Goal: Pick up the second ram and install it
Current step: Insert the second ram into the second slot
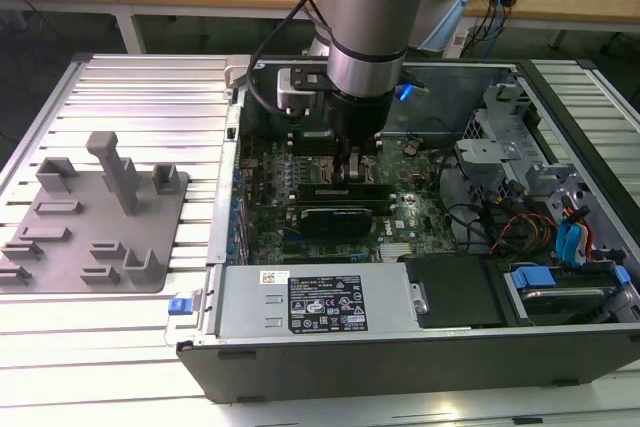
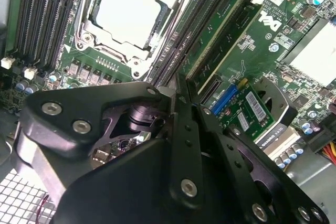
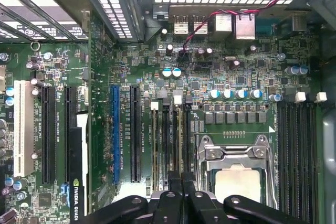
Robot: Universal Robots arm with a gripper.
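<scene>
My gripper (image 1: 355, 169) reaches down into the open computer case (image 1: 400, 357) over the motherboard. Its black fingers are closed together in both wrist views (image 2: 180, 85) (image 3: 182, 179), right above the black memory slots (image 3: 168, 140) beside the silver processor socket (image 3: 236, 174) (image 2: 128, 11). A long green stick (image 2: 220, 32) stands along the slot next to the fingertips. I cannot tell whether it is the second ram. The fingers hide whatever lies directly under them.
A black graphics card (image 1: 340, 217) sits close in front of the gripper. More memory slots (image 3: 296, 150) run on the socket's other side. The power supply (image 1: 310, 302), drive bays and cables (image 1: 520, 227) crowd the case. A grey fixture plate (image 1: 95, 217) lies at the exterior view's left.
</scene>
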